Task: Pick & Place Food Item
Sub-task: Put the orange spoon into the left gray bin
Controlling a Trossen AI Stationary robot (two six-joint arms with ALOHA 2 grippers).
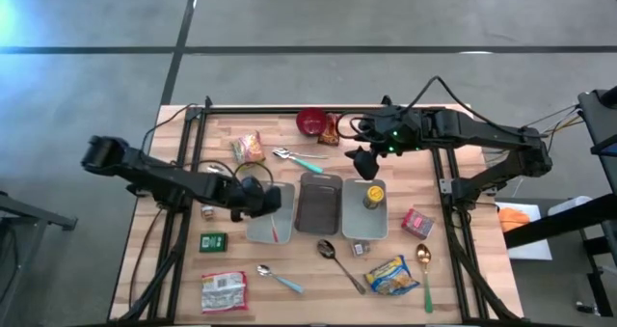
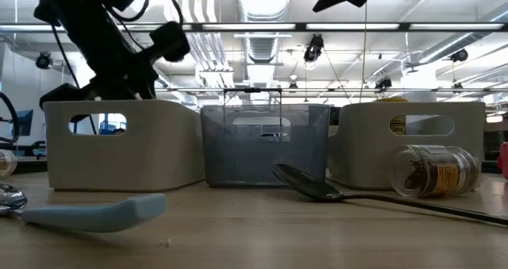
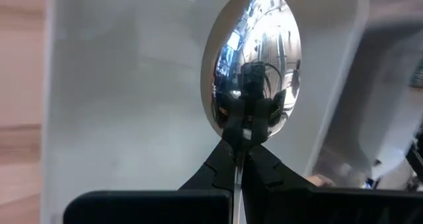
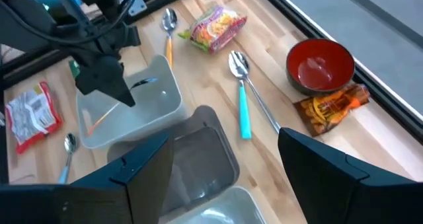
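— Table [image 1: 453,259] first: what stands on the wooden top?

— Three bins in a row at the middle. There is a white bin [image 1: 262,232] on the left, a dark grey bin [image 1: 319,221] between, and a second white bin [image 1: 362,234] on the right.

— And the arms?

— The left gripper [image 1: 253,194] hangs over the left white bin, pinched tight on the handle of a metal spoon [image 3: 254,52], whose bowl points toward the back. The right gripper [image 1: 364,163] hovers above the table just behind the right bin, its fingers spread wide and holding nothing.

— Where is the food?

— A yellow-lidded jar [image 1: 373,197] stands inside the right bin. A second jar [image 2: 435,170] lies on its side on the table just in front of that bin. A noodle packet [image 1: 248,147] lies behind the left bin, and an orange snack packet [image 1: 331,129] touches a red bowl [image 1: 311,122] at the far edge. Near the front edge are a yellow chip bag [image 1: 391,274] on the right and a red-and-white packet [image 1: 224,290] on the left.

— Smaller things?

— A teal-handled spoon [image 1: 297,159] lies behind the grey bin, a plain spoon [image 1: 339,262] in front of it. A gold spoon [image 1: 424,269] lies beside the chip bag, and a blue-handled spoon [image 1: 278,279] beside the red-and-white packet.
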